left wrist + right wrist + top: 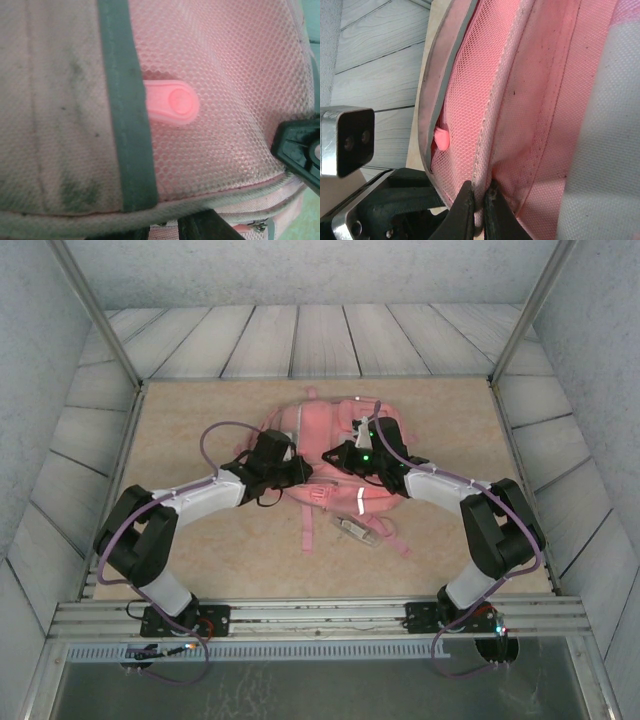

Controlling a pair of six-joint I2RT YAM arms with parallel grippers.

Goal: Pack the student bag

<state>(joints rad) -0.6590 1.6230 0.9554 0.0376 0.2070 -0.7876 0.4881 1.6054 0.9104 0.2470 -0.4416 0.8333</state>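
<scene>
Right gripper (479, 202): clenched on a thin seam fold at the edge of the student bag (325, 430). Left gripper (298, 472): at the bag's left side; cannot tell whether it grips. Bag: soft pink honeycomb mesh, grey binding (125, 100), smooth rounded rubber tab (172, 102); lies flat, table (200, 570) beneath. Risk: the slim pinch slips or the mesh snags if pulled hard.

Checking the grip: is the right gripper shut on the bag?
Shut on it: the right gripper pinches a seam of the student bag, jaws nearly touching.

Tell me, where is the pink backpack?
In the top view, the pink backpack lies centred on the table, beyond a clear item; the right gripper pinches its seam.
</scene>
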